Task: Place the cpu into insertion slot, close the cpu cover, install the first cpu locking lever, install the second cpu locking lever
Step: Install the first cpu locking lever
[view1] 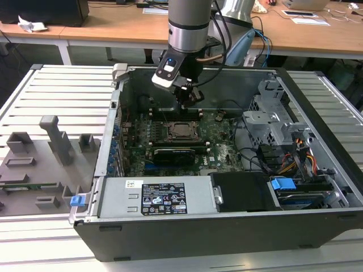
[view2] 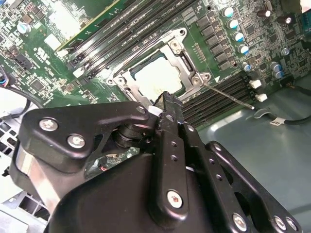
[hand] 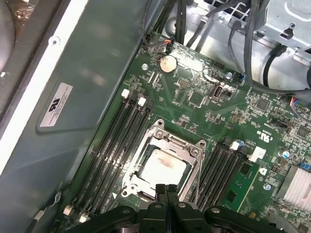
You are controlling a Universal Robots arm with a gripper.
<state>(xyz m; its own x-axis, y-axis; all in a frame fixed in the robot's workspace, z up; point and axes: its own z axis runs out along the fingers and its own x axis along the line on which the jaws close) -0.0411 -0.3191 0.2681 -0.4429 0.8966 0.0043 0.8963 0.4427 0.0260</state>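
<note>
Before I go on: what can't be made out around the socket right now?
- First wrist view: the shut gripper covers the near edge of the cpu cover; what lies there is hidden.
- Second wrist view: the gripper's body hides part of the cpu and one side of the cover.
- Exterior view: cpu and cover are too small to judge seating, or whether the gripper touches them.

cpu (hand: 163,167): 1 | cpu cover (hand: 168,143): 1 | claw (hand: 167,188): 1 (on one arm (view1: 190,22))
</note>
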